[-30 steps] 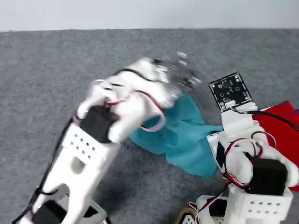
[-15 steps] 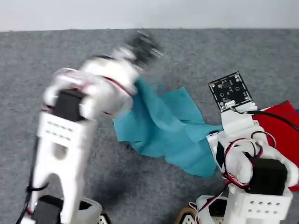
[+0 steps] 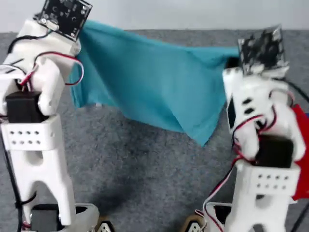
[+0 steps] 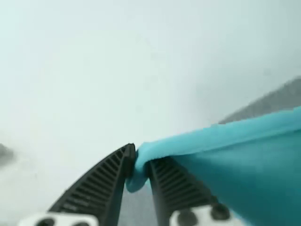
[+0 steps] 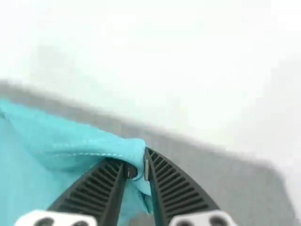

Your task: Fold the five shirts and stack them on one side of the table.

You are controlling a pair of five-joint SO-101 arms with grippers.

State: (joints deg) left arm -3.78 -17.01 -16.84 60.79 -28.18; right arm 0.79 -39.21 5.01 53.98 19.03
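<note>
A teal shirt (image 3: pixel 154 82) hangs stretched in the air between both arms, its lower edge dangling over the grey table (image 3: pixel 145 159). On the left of the high view my left arm holds one top corner up near the table's far edge. In its wrist view the left gripper (image 4: pixel 138 162) is shut on teal shirt (image 4: pixel 235 155) fabric. My right arm stands raised on the right, and the right gripper (image 5: pixel 136 165) is shut on the other corner of the teal shirt (image 5: pixel 61 150).
A red shirt (image 3: pixel 301 154) lies on the table at the right edge, partly behind the right arm. A pale wall runs behind the table's far edge. Bare grey table spreads below the hanging cloth.
Both arms have risen and drawn apart. The teal shirt, crumpled on the table a second ago, now hangs spread in the air between them.
</note>
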